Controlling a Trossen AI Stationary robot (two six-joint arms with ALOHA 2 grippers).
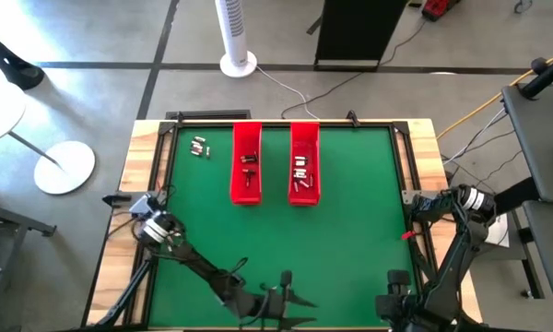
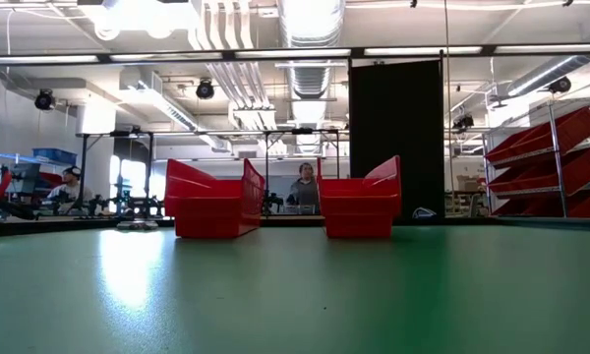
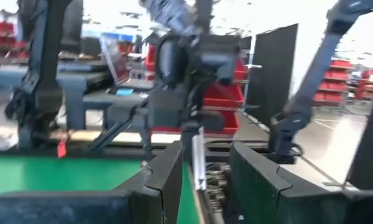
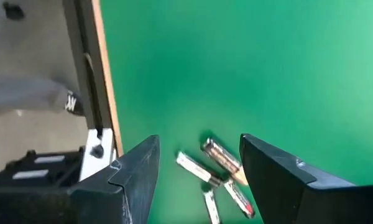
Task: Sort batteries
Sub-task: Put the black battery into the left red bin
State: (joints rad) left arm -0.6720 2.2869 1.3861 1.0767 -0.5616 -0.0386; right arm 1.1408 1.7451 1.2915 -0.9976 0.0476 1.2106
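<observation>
Several batteries [image 4: 219, 163] lie flat in a loose cluster on the green mat near the table's near right corner. My right gripper [image 4: 199, 177] hangs open above them, pointing down, a finger on either side and touching none. In the high view this gripper [image 1: 398, 281] hides them. More batteries [image 1: 200, 146] lie on the mat at the far left. Others lie in the left red tray [image 1: 246, 166] and the right red tray [image 1: 304, 166]. My left gripper [image 1: 295, 300] is raised at the near edge, pointing level toward the right arm [image 3: 186, 74]. It is open [image 3: 205, 180] with nothing between its fingers.
The table's wooden and black frame edge [image 4: 102, 93] runs close beside the right gripper. Bare green mat [image 1: 286, 240] lies between the trays and both grippers. In the low view both trays [image 2: 214, 202] stand at the far side, and a person [image 2: 303, 187] is in the room behind.
</observation>
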